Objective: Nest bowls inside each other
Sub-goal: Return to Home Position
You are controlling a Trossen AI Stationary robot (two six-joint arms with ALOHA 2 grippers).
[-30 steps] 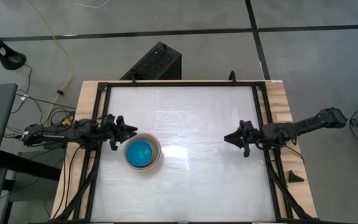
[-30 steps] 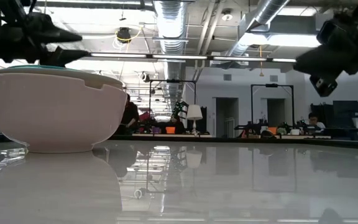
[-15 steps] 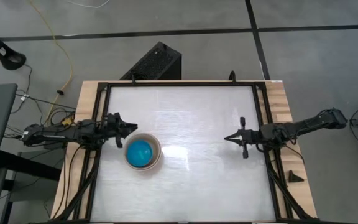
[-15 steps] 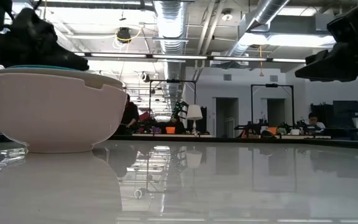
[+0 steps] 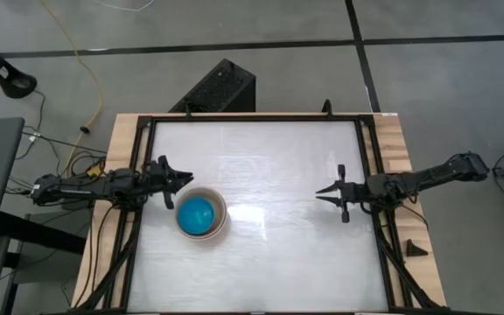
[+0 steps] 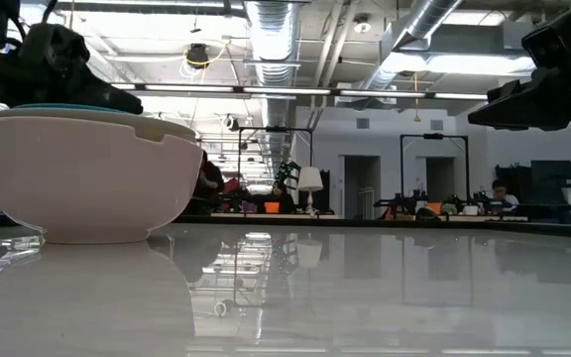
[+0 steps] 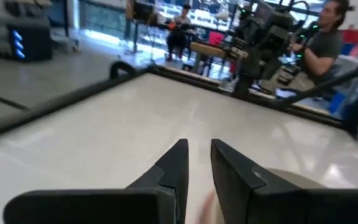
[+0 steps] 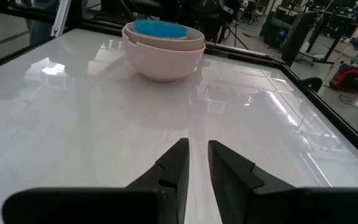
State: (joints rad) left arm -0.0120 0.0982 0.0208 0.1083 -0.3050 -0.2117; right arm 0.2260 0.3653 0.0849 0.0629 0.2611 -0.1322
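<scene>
Nesting is judged done: the bowls [image 5: 200, 214] are stacked near the left edge of the table [image 5: 278, 149]; the left gripper [image 5: 185, 178] beside them and the right gripper [image 5: 320, 193] by the right edge (left clenched, right part open, both empty) must be drawn home.

From my console the tabletop [image 5: 278, 254] reads as a smooth, glossy white sheet that mirrors the ceiling lights. Bare pale wood strips [image 5: 395, 157] run along its left and right edges, and matt black rails [image 5: 252, 118] frame it. The bowls [image 6: 87, 183] look like smooth plastic with a soft satin sheen on the pale outer wall, and the teal-blue bowl [image 5: 196, 213] innermost looks equally smooth. Both the left tool [image 7: 199, 147] and the right tool [image 8: 196, 147] have matt black fingers, hard plastic by the look of them.
</scene>
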